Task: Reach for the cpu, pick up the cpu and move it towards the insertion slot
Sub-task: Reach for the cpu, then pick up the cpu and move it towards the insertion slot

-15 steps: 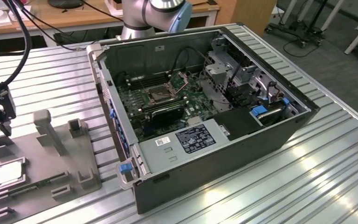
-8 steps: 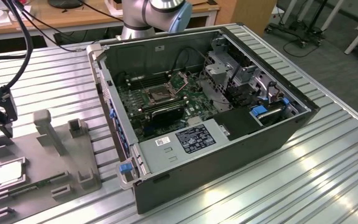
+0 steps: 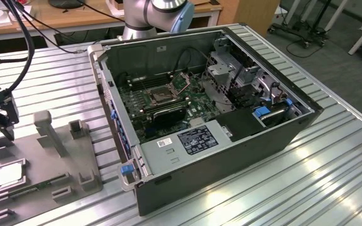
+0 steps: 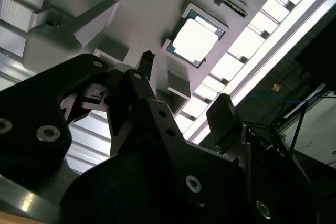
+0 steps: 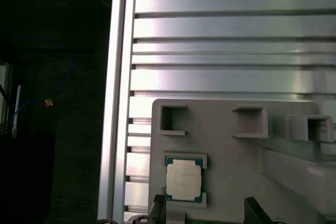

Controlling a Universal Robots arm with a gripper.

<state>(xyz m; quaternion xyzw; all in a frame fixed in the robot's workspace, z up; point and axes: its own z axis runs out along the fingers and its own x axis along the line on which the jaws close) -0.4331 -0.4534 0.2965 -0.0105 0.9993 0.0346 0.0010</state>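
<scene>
Ribbed aluminium table [image 3: 332, 179] underneath everything, wooden desk [image 3: 74, 19] behind. At the exterior view's far left, black gripper [image 4: 185, 80] hanging above a grey plastic fixture [image 3: 61, 165], with dark cables looping up from it. Fingers [image 4: 226, 119] spread wide in both wrist views, nothing held between them. Below, cpu [image 3: 9, 175] lying flat in a square recess near the fixture's left edge, pale face up, untouched and offset toward one fingertip. Just right of it, thin green memory stick [image 3: 35, 187] lying in a groove. Upright grey posts [image 3: 49, 132] and small blocks standing around both.

Further right, open black computer case [image 3: 244, 146] lying on its side, arm base [image 3: 146, 19] behind it. Blue latch [image 3: 127, 169] on the case's near corner. Inside, green motherboard [image 3: 137, 101] with the insertion slot [image 3: 158, 95] in its silvery frame, well apart from the cpu, with the case wall between them. White labels [image 3: 197, 140] on the grey metal cover, black print too small to read. Metal drive cages [image 3: 231, 70] and a blue tab [image 3: 263, 113] toward the right.
</scene>
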